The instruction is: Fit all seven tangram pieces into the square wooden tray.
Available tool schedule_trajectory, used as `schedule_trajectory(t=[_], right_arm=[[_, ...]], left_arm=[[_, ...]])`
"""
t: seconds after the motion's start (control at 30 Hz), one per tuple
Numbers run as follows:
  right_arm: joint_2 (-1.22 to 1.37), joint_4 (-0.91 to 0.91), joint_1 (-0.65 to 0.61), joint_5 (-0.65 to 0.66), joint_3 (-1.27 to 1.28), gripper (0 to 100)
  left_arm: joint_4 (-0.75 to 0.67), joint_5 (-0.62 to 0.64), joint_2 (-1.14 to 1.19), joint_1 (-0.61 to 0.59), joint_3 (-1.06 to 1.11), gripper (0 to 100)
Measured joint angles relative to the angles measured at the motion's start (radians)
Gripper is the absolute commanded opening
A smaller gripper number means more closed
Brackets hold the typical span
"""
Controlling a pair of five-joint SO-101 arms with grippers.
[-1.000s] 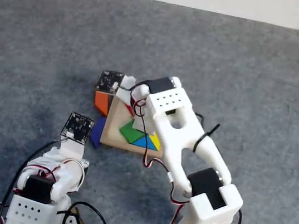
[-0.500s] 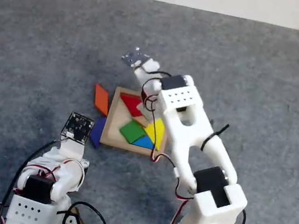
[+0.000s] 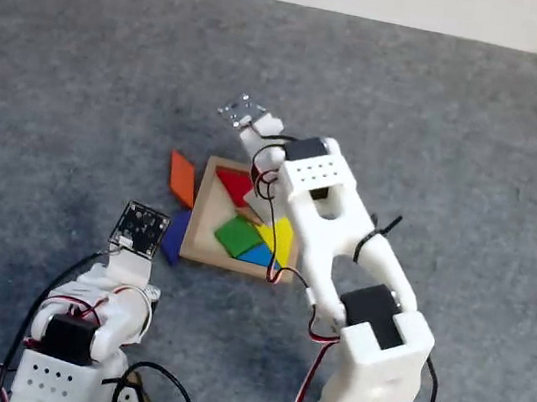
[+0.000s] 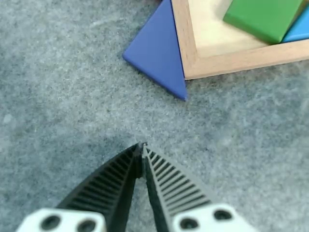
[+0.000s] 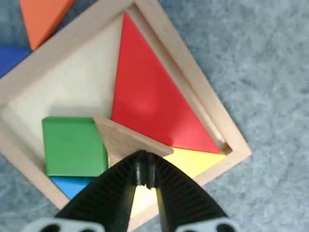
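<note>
Item 1. Right gripper (image 5: 145,175): you have its fingers closed tip to tip with nothing between them. The tips hang over the middle of the square wooden tray (image 5: 203,94), at the edge of the plain wooden triangle (image 5: 125,137). Whether they touch it cannot be told.

Item 2. Left gripper (image 4: 142,159): its ribbed fingers are likewise closed at the tips, and it holds nothing. It sits over the grey carpet (image 3: 84,82), left of and nearer than the tray. It is close to the dark blue triangle (image 4: 161,53) but apart from it.

Item 3. The tray lies on the carpet between your two arms, under the right arm's forward links.

Item 4. In the tray you have five pieces:
- The large red triangle (image 5: 149,96) lies flat in the far part, along the rim.
- The green square (image 5: 72,145) is in the near left part.
- The light blue piece (image 5: 72,186) lies just beside the green square, at the near rim.
- The yellow piece (image 5: 195,162) is on the right, partly hidden by the gripper.
- The plain wooden triangle lies between the red, green and yellow pieces. One corner lies across a corner of the green square.

Bare tray floor shows along the left side.

Item 5. Outside the tray you have two pieces:
- The orange parallelogram (image 3: 182,178) lies on the carpet just left of the tray's far left corner.
- The dark blue triangle lies against the outer rim at the near left corner.
</note>
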Motion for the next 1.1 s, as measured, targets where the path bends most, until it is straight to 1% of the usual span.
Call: schedule_trajectory(t=[0.1, 0.47, 0.67, 0.8, 1.0, 1.1], right_arm=[[0.000, -0.009, -0.018, 0.000, -0.002, 0.5], [0.015, -0.137, -0.078, 0.000, 0.003, 0.5], [0.015, -0.146, -0.089, 0.041, 0.003, 0.5], [0.015, -0.147, -0.097, 0.043, 0.003, 0.5], [0.029, -0.143, -0.141, 0.048, 0.008, 0.5], [0.034, -0.180, -0.150, 0.048, 0.011, 0.5]], left_arm=[[0.000, 0.000, 0.000, 0.000, 0.000, 1], [0.000, 0.000, 0.000, 0.000, 0.000, 1], [0.000, 0.000, 0.000, 0.000, 0.000, 1], [0.000, 0.000, 0.000, 0.000, 0.000, 1], [0.000, 0.000, 0.000, 0.000, 0.000, 1], [0.000, 0.000, 0.000, 0.000, 0.000, 1]])
